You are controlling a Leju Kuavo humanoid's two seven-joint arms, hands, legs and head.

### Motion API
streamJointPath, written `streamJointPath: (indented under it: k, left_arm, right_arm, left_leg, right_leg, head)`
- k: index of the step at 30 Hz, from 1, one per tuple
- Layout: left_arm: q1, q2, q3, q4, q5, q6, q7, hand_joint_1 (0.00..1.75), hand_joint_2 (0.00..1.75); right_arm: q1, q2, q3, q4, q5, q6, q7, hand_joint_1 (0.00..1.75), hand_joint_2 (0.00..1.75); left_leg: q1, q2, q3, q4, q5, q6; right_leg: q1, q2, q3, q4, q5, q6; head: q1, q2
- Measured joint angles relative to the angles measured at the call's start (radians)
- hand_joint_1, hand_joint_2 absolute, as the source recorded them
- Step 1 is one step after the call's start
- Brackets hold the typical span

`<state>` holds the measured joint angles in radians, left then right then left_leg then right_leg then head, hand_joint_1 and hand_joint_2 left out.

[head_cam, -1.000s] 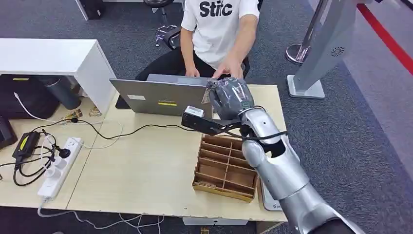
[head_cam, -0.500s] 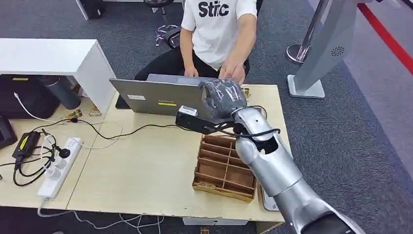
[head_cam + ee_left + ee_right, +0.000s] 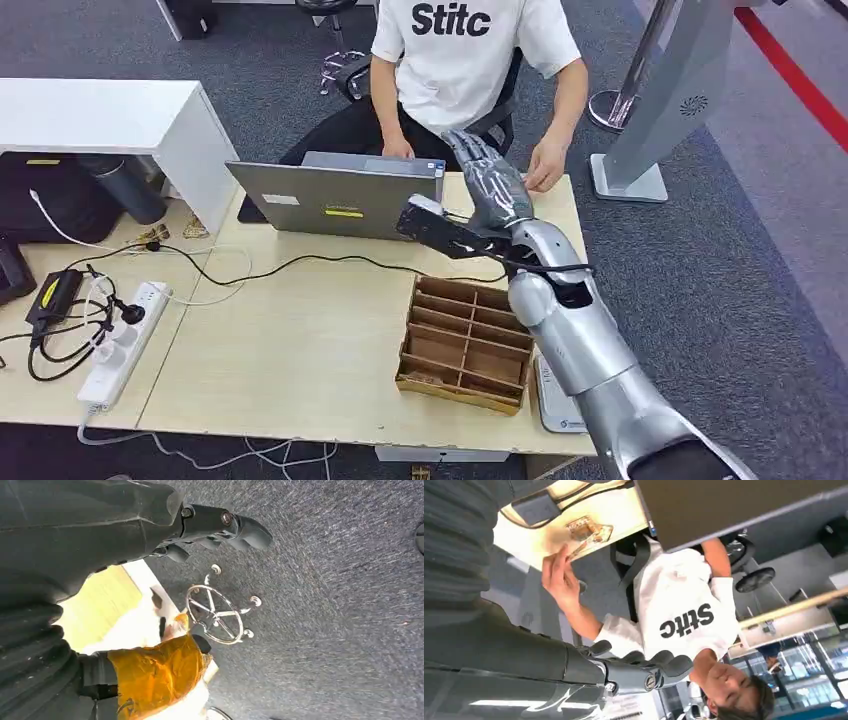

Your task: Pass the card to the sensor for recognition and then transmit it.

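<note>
My right hand (image 3: 492,188) is raised over the far side of the desk (image 3: 290,350), beside the laptop. Its fingers are spread toward the person and it holds nothing; its dark fingers (image 3: 649,669) also show in the right wrist view. In that view the card (image 3: 586,530), a small clear brownish badge, lies at the desk's edge under the fingertips of the person's hand (image 3: 558,577). In the head view that person's hand (image 3: 547,168) rests at the far right desk edge. My left hand (image 3: 220,525) hangs over the carpet, holding nothing.
A grey laptop (image 3: 335,195) stands open at the back of the desk, in front of the seated person (image 3: 465,60). A wooden divided box (image 3: 465,340) lies under my right arm, with a flat white device (image 3: 555,398) beside it. Cables and a power strip (image 3: 120,340) lie on the left.
My right hand swung right toward the person and its curled fingers opened. The card it held is now at the person's hand, which drew back to the far right desk edge.
</note>
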<state>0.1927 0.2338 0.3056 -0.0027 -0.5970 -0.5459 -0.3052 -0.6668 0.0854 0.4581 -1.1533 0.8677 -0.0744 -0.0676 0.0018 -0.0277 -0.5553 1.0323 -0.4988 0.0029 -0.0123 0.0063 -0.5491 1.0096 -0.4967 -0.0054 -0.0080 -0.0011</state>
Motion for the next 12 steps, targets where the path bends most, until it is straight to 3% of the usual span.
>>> streamJointPath:
  k: [4,9,12]
  left_arm:
    - [0.026,-0.017,0.034,0.0,0.017,0.022,-0.001,0.0,1.75]
    - [0.036,-0.031,0.059,0.0,0.025,0.026,-0.001,0.0,1.75]
    - [0.042,-0.042,0.077,0.0,0.042,0.044,-0.001,0.0,1.75]
  right_arm:
    - [0.147,-0.055,-0.127,-0.152,-0.112,-0.016,-0.094,0.0,1.75]
    - [0.248,-0.084,-0.216,-0.263,-0.126,-0.014,-0.114,0.0,1.75]
    - [0.341,-0.097,-0.272,-0.353,-0.123,-0.053,-0.149,0.0,1.75]
  left_leg:
    - [0.0,-0.002,-0.002,0.0,-0.001,0.001]
    - [-0.001,0.001,-0.002,0.0,-0.002,0.002]
    - [0.0,-0.002,-0.002,0.0,-0.002,0.002]
  right_leg:
    - [0.0,-0.002,0.001,-0.001,-0.001,0.001]
    - [0.0,0.0,-0.002,-0.001,-0.001,0.001]
    - [0.0,-0.003,-0.001,-0.001,-0.001,0.001]
  head:
    - [0.001,0.0]
    - [0.0,0.0]
    - [0.0,0.0]
